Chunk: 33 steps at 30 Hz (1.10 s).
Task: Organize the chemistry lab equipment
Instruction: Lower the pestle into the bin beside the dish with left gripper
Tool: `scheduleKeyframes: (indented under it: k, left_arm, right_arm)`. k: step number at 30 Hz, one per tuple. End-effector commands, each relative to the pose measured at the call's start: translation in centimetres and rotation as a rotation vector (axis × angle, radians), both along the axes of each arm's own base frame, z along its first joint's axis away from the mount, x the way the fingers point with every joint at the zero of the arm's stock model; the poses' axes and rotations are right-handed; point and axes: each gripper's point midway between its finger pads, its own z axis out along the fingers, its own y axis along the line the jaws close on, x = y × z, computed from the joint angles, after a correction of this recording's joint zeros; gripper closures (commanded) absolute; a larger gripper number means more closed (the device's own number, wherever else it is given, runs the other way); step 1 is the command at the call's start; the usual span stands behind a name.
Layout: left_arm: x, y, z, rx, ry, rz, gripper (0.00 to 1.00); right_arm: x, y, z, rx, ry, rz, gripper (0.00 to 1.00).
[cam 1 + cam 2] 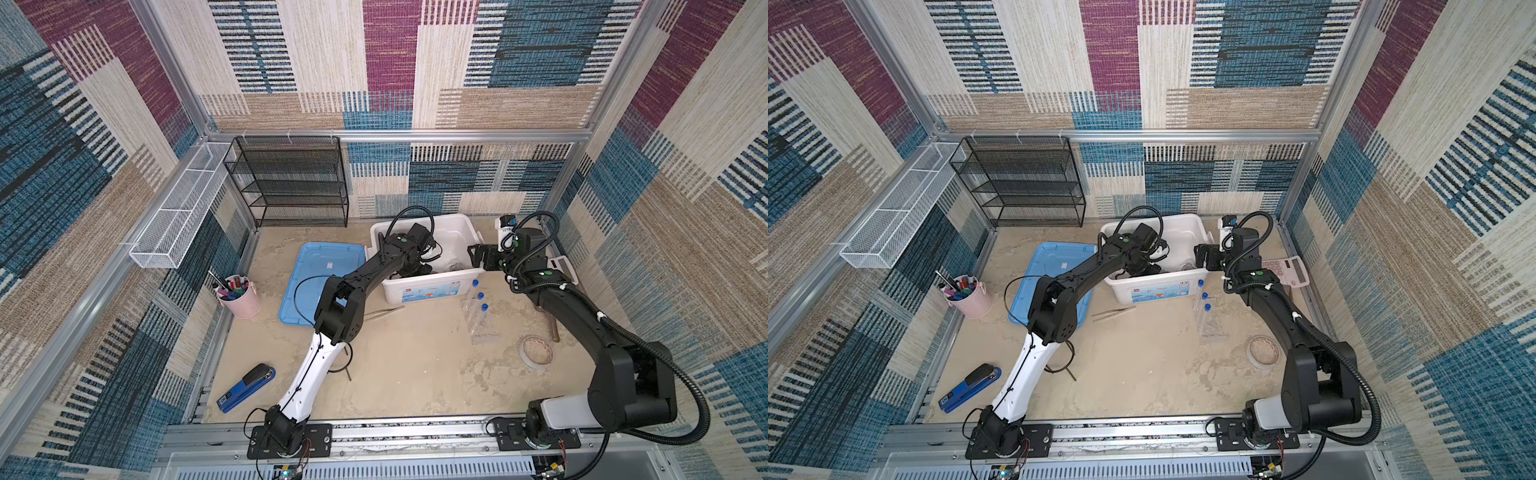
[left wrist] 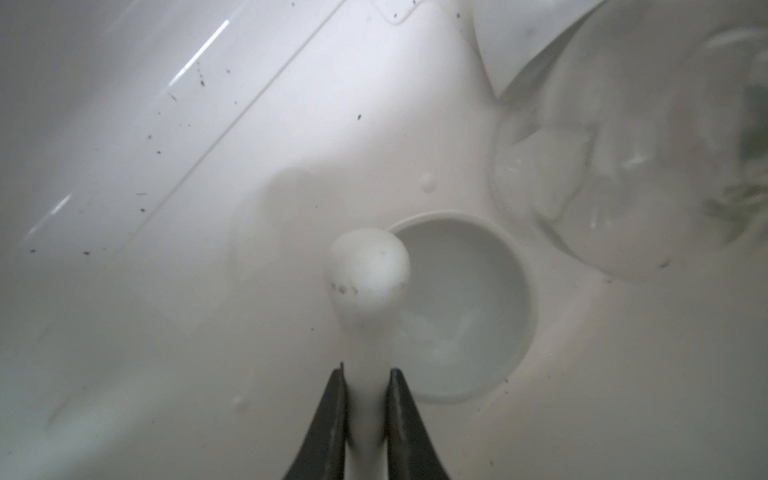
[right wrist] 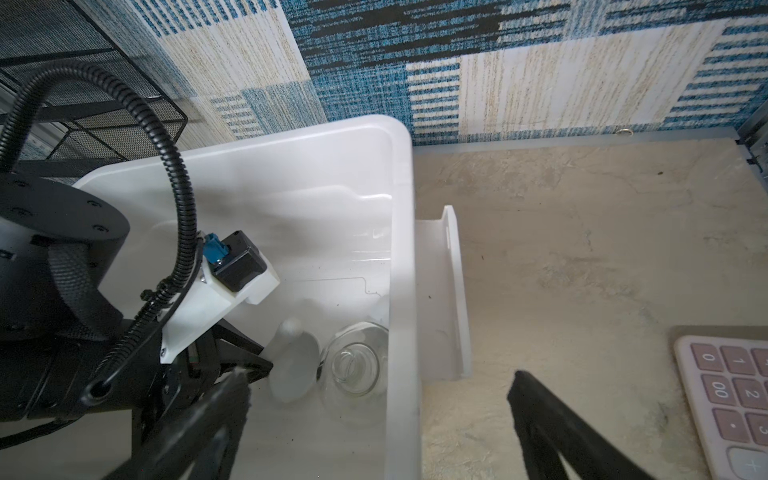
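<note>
Gripping the white pestle [image 2: 368, 299] by its narrow stem in the left jaws, clenched tight against both sides of it, low inside the white bin [image 1: 432, 291]. Aiming the rounded head toward the bin floor, right beside a small white dish [image 2: 461, 307] sitting mouth-up on that floor; overlapping the dish's rim in the left wrist view, though cannot tell whether touching it. Sharing the bin with a small glass flask [image 2: 623, 166], just beyond the dish and close to the bin's right wall, and with a second white rim [image 2: 519, 41] partly behind the flask, too cropped to name for sure.

Spreading the right jaws wide, released and holding nothing, at that same right wall: one finger [image 3: 199, 419] over the bin's inside, its partner [image 3: 548, 424] over the bare desk [image 3: 582, 249] outside. Hanging close to a pink-keyed calculator [image 3: 727, 395] on the desk's right side.

Leaving the remainder out on the desk in both top views: three blue-capped test tubes [image 1: 481, 296] held in a clear rack [image 1: 482, 332] just in front of the bin's right corner; thin tweezers [image 1: 384, 312] lying flat in front of the bin, near the left arm [image 1: 332, 307]; a black ring tripod [image 1: 1071, 363] partly hidden under that arm. Sharing the desk too with a blue lid [image 1: 328, 266] left of the bin, a pink cup of pens [image 1: 241, 297], a blue stapler [image 1: 247, 386] and a tape roll [image 1: 536, 351].
</note>
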Motion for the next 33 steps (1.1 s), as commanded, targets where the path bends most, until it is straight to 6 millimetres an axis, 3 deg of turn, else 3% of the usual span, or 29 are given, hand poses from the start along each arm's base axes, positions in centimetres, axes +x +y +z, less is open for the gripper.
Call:
scheduleKeyframes:
  k: [1, 16, 33]
  left_arm:
    - [-0.2, 0.4, -0.4, 0.024, 0.011, 0.001, 0.89]
    - [0.3, 0.4, -0.5, 0.017, 0.023, 0.061, 0.80]
    - [-0.7, -0.6, -0.8, -0.029, 0.077, 0.036, 0.68]
  right_arm:
    - [0.4, -0.1, 0.7, -0.001, -0.028, -0.009, 0.01]
    - [0.3, -0.3, 0.7, -0.003, -0.026, -0.014, 0.01]
    - [0.3, -0.3, 0.7, -0.008, -0.027, -0.019, 0.00]
